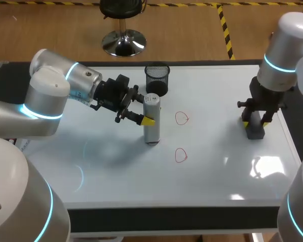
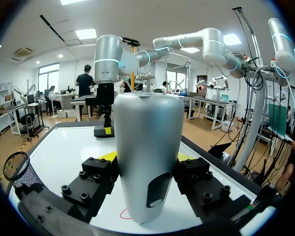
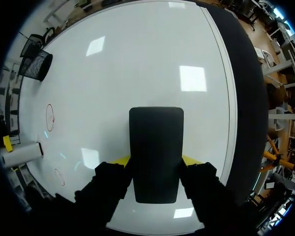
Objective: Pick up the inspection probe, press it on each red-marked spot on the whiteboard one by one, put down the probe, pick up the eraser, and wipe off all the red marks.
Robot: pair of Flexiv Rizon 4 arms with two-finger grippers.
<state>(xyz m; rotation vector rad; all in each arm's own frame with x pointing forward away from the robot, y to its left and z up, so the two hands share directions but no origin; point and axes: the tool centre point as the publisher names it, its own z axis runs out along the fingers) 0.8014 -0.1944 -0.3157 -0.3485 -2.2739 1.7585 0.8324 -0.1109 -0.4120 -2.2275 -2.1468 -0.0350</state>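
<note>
The inspection probe [image 1: 151, 126], a silver cylinder, stands upright on the whiteboard [image 1: 217, 171], left of two red circles [image 1: 182, 118] [image 1: 181, 155]. My left gripper [image 1: 151, 119] comes in from the left and is shut on the probe's upper half. In the left wrist view the probe [image 2: 147, 157] fills the gap between the fingers, and part of a red mark [image 2: 125, 214] shows by its base. At the board's right side my right gripper [image 1: 255, 123] points straight down, shut on the black eraser [image 1: 255, 132]. The right wrist view shows the eraser [image 3: 156, 152] just off the board between the yellow tips.
A black mesh pen cup [image 1: 157, 79] stands at the back of the board, just behind the probe. The whiteboard's right edge [image 1: 288, 136] runs close beside the eraser. Bare board lies in front of the probe and between the two arms.
</note>
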